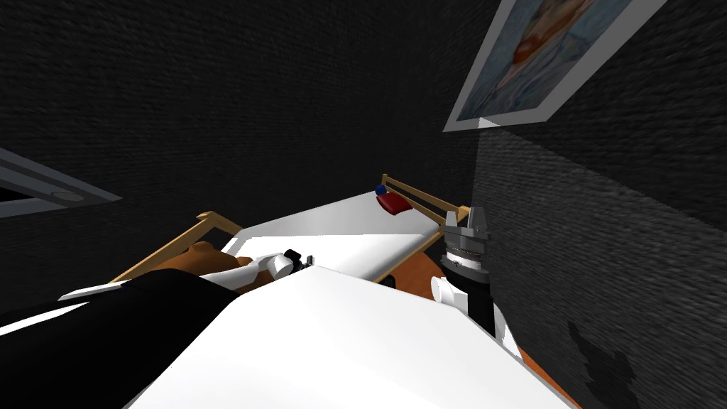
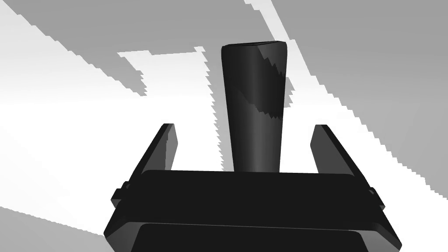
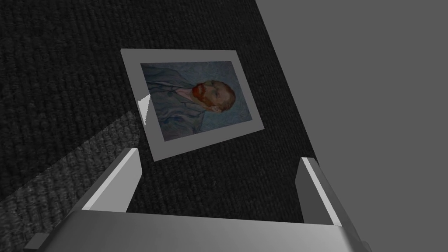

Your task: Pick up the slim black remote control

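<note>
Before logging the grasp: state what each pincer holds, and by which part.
Nothing held. The left pincer stands open around the black remote, fingers clear of its sides; the right pincer is open too.

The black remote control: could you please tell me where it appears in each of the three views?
Left wrist view: the remote lies lengthwise on the white bed between the open fingers of the left pincer, touching neither.
Head view: too small to tell apart beneath the left pincer, low over the bed.
Right wrist view: the right pincer, open, points up, away from the bed.
Shared landmark: the left pincer over the bed.
</note>
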### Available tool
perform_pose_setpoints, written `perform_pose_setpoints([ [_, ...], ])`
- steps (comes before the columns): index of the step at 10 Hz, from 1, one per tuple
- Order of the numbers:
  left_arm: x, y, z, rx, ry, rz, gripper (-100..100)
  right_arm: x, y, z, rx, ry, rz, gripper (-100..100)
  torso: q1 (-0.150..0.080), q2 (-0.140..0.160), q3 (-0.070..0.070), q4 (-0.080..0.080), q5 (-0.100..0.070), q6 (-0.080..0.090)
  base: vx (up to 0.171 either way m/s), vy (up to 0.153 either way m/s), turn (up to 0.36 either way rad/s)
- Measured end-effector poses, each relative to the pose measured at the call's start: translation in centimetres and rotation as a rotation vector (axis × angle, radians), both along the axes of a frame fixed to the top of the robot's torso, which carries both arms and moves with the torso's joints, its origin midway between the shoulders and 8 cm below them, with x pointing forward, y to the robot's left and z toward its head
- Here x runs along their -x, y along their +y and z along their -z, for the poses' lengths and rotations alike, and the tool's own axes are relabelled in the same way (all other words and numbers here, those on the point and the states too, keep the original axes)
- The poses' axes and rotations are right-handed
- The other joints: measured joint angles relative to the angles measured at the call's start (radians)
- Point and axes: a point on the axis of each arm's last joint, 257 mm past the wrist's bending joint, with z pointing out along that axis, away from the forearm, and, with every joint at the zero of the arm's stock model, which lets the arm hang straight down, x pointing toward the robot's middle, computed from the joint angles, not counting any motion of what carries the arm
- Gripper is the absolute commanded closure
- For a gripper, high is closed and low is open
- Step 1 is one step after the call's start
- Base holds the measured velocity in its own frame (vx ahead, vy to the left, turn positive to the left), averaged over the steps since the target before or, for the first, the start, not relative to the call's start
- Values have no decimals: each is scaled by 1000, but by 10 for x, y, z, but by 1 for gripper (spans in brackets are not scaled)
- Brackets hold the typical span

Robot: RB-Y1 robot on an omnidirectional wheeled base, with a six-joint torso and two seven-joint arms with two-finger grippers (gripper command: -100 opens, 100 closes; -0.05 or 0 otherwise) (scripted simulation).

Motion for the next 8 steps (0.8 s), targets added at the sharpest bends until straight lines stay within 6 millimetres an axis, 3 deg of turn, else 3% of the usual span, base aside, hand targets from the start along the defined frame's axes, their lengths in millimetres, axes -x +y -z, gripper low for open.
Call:
perform_pose_setpoints([
  [4,7,-9,18,4,-5,-18,-100,0,0,0,0,0,0,0,5,1,0,0,5,0,-2,23,-32],
  [5,7,-9,19,4,-6,-18,100,0,0,0,0,0,0,0,8,0,0,0,6,0,0,0,0],
  [8,8,-8,18,3,-5,-19,100,0,0,0,0,0,0,0,10,-1,-1,-1,9,1,-1,2,4],
])
